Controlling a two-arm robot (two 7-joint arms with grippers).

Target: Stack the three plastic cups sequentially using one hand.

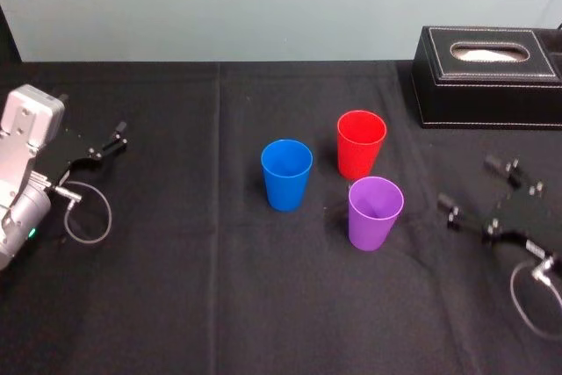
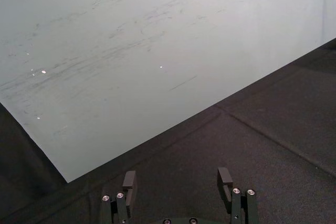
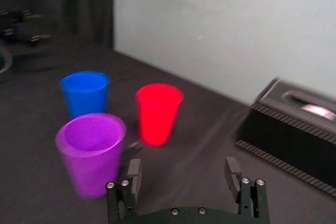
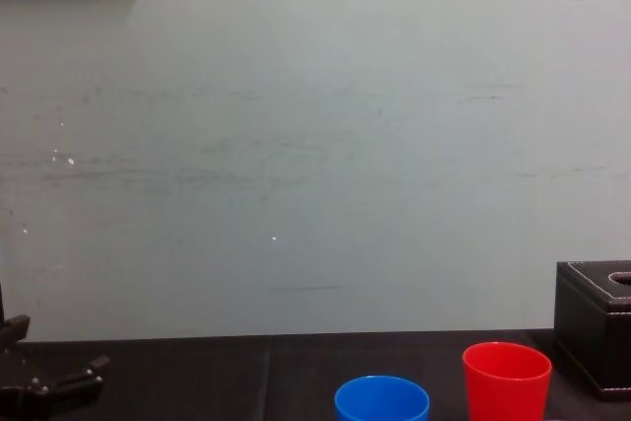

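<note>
Black cloth covers the surface (image 1: 176, 305) before a pale wall (image 1: 263, 6). At far left our left tool (image 2: 177, 179) sits parked, spread wide and empty. Mid-surface we see three upright cups, none touching: the blue cup (image 1: 286, 175), then the red cup (image 1: 361, 144) farther back and the purple cup (image 1: 375, 212) nearer us. Back right sits a black tissue box (image 1: 487, 76). Our right tool (image 1: 474, 186), near the purple cup's right, gapes wide, holding nothing.

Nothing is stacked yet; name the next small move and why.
Probably ease the right gripper toward the purple cup: its jaws stand open and empty, and that cup stands nearest, upright, touching nothing. The left gripper sits far left.
</note>
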